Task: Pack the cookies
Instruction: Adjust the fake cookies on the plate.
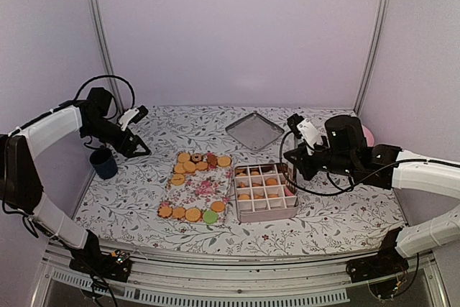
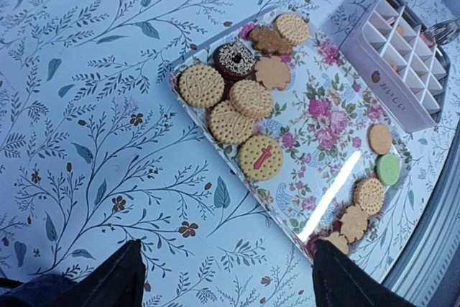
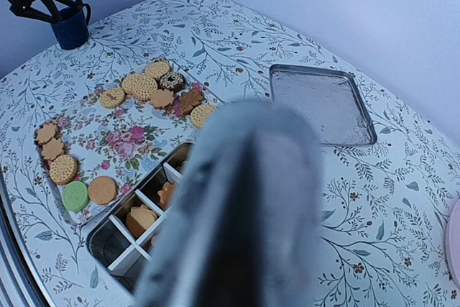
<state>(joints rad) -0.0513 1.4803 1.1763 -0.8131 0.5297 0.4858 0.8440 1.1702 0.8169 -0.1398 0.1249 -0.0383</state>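
The cookies [image 1: 195, 163] are seen mostly on a floral tray [image 1: 201, 190] at the lower centre of the top view. One cluster is gathered at the tray's upper end and a row [image 1: 188, 213] is laid along its lower edge, where a green cookie [image 1: 210, 216] is placed second from the right. More orange cookies [image 1: 263, 182] are held in several compartments of a divided box [image 1: 267, 214], which is set just right of the floral tray. A metal tray [image 1: 254, 131] is placed above both, apart from them, and a dark blue cup [image 1: 104, 164] is stood at the left edge of the table [image 1: 338, 213]. The left gripper [image 1: 139, 149] is held above the table at centre left, beside the cup. In its wrist view the two dark fingers [image 2: 108, 278] are seen spread wide at the bottom of the frame with nothing between them. The right gripper [image 1: 290, 161] is held at the upper right corner of the box. In its wrist view the lower centre is filled by a blurred grey mass, so it cannot be told whether the jaws are closed or whether anything is gripped.
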